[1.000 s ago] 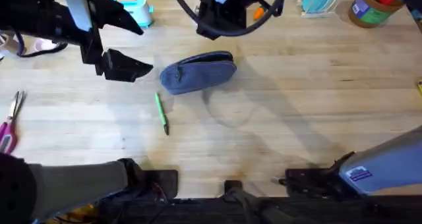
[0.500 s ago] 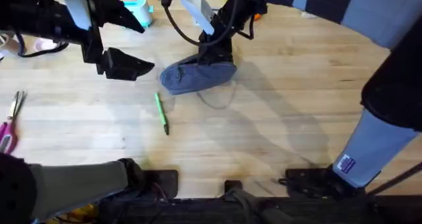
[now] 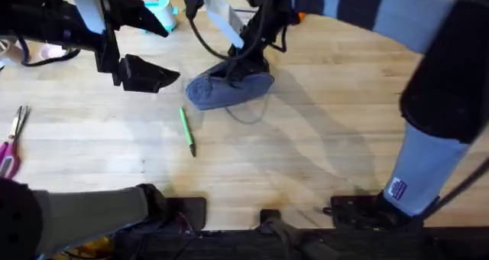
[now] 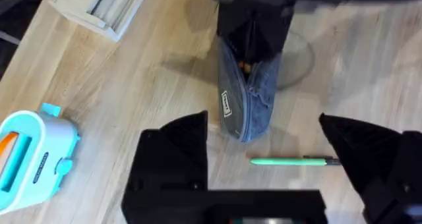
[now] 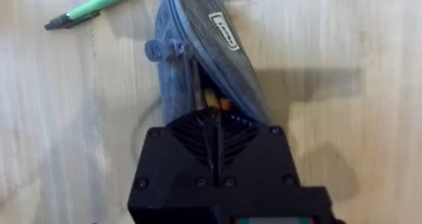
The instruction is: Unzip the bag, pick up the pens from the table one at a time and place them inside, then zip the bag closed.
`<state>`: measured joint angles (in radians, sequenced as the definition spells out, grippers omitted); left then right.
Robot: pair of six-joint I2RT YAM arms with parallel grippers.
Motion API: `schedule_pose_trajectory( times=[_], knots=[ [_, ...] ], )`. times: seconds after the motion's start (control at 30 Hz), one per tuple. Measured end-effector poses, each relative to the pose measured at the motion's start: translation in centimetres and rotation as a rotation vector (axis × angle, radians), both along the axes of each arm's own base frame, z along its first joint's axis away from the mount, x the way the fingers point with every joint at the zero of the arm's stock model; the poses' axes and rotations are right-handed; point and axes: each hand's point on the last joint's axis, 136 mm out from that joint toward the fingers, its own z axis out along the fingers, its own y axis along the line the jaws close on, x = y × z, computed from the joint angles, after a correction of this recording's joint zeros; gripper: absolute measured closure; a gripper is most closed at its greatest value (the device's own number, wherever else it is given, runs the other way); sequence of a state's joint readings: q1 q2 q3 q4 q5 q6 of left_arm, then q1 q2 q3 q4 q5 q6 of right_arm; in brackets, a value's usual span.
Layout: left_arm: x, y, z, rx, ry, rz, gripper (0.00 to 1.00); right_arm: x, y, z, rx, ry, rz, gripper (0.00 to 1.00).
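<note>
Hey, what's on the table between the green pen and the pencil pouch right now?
Nothing: in the overhead view only bare table separates the green pen from the pouch.

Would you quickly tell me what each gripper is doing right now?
Left gripper: open, holding nothing.
Right gripper: down at the bag's opening; cannot be told.

arms: black, grey-blue links | right pincer (image 5: 214,141): black, ribbed, screws
</note>
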<state>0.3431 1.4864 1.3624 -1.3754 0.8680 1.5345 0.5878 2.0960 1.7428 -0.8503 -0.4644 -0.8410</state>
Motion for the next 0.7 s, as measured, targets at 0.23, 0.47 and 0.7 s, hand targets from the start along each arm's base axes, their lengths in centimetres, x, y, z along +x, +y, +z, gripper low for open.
schedule_pose_trajectory(
  times=[0.23, 0.47, 0.7],
  knots=[
    [0.1, 0.0, 0.0, 0.002, -0.007, 0.000, 0.008, -0.8, 0.6, -1.8, -0.017, 0.046, 0.016, 0.968],
    [0.1, 0.0, 0.0, 0.002, -0.007, 0.000, 0.008, -1.5, 0.7, -1.5, -0.010, 0.072, 0.019, 0.538],
    [0.1, 0.0, 0.0, 0.002, -0.007, 0.000, 0.007, -1.0, 1.0, -1.6, -0.006, 0.038, 0.033, 0.006]
  ],
)
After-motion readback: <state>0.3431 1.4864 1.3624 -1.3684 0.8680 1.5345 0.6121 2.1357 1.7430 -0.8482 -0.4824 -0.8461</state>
